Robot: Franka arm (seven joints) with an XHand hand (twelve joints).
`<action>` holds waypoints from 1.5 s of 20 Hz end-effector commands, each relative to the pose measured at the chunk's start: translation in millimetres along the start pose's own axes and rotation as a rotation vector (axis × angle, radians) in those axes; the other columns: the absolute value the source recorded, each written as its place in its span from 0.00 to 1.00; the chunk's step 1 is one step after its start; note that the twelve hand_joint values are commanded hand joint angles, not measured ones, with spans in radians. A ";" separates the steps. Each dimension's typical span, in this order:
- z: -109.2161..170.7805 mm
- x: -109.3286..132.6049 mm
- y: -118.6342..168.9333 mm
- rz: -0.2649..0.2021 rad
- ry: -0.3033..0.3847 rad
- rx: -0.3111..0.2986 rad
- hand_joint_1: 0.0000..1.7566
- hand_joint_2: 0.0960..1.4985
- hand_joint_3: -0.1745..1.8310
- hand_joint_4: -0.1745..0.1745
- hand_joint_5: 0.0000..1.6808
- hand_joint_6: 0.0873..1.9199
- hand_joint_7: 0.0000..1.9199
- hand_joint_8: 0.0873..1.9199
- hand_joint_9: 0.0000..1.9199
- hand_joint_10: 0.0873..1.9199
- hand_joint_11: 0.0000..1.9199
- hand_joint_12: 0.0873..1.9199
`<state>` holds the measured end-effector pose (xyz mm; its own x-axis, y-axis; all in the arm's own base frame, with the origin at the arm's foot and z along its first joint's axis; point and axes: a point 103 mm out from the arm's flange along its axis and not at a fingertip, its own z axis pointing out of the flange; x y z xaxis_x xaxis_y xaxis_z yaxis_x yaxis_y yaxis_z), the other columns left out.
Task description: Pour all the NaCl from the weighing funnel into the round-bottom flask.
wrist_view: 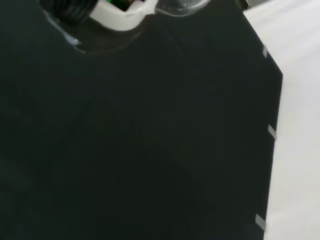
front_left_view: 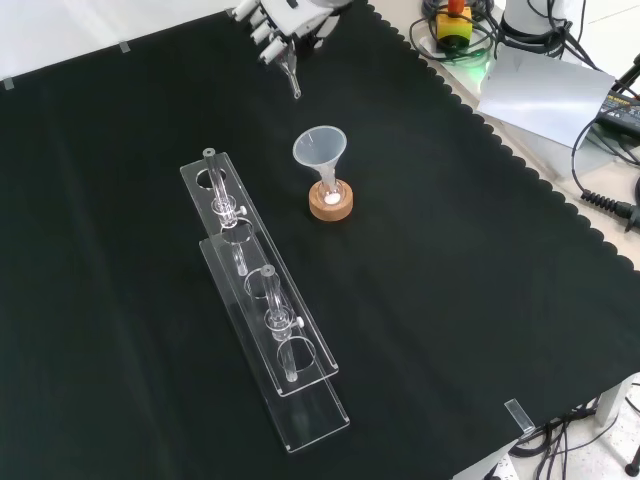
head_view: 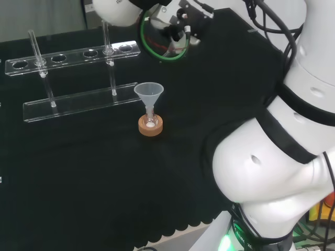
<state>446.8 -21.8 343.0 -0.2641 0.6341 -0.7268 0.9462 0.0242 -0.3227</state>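
Where hand (front_left_view: pixel 285 22) hangs, flask (front_left_view: pixel 329 192) below.

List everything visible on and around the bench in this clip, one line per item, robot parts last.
Funnel: one, clear, standing in the flask's neck mid-cloth.
Flask: one, clear, white powder inside, on the cork ring.
Cork ring: one, tan, under the flask.
Rack: one, clear, left of the flask in the front view.
Cloth: one, black, covering the bench.
Weighing funnel: one, clear, in the hand at the front view's top.
Arm: white links, right of the head view.
Hand: black and white, fingers curled round the weighing funnel.
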 end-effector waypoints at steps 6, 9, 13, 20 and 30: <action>28.4 21.4 26.6 -0.091 0.214 -0.006 0.60 0.51 0.36 1.00 0.64 0.49 0.54 0.24 0.63 0.12 0.39 0.57; 30.6 19.3 27.9 -0.092 0.252 -0.007 0.60 0.51 0.36 1.00 0.64 0.49 0.54 0.24 0.63 0.12 0.39 0.57; 33.6 17.5 29.0 -0.099 0.292 -0.009 0.60 0.51 0.36 1.00 0.64 0.49 0.54 0.23 0.63 0.12 0.39 0.57; 44.3 14.2 29.9 -0.103 0.343 0.000 0.60 0.51 0.36 1.00 0.64 0.49 0.54 0.23 0.63 0.12 0.40 0.56; 53.1 11.3 30.8 -0.104 0.375 0.002 0.60 0.51 0.36 1.00 0.64 0.49 0.54 0.23 0.63 0.12 0.40 0.56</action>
<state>457.7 -45.2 301.6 -0.2799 0.8129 -0.5107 0.9181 0.0711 -0.3900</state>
